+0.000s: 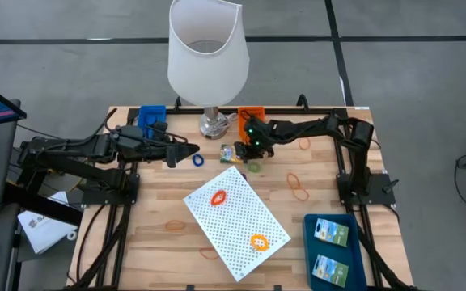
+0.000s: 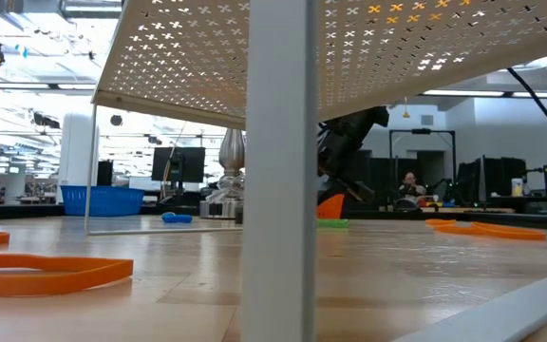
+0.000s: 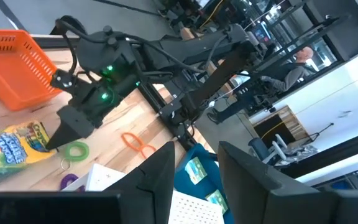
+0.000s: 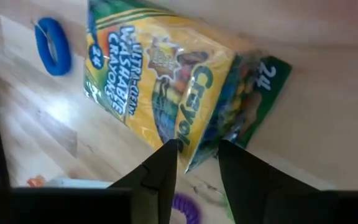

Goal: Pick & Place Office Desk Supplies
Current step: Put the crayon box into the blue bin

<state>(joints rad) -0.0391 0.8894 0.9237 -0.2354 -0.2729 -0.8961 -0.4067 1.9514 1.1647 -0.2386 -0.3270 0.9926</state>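
One crayon box point(image 4: 166, 93), lying flat, long axis diagonal

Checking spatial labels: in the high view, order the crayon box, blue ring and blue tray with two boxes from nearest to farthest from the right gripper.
From the right gripper:
1. Crayon box, right beside its tips.
2. Blue ring, farther toward the left arm.
3. Blue tray, at the table's near right corner.

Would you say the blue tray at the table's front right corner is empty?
No, the blue tray holds two small printed boxes, lying one behind the other.
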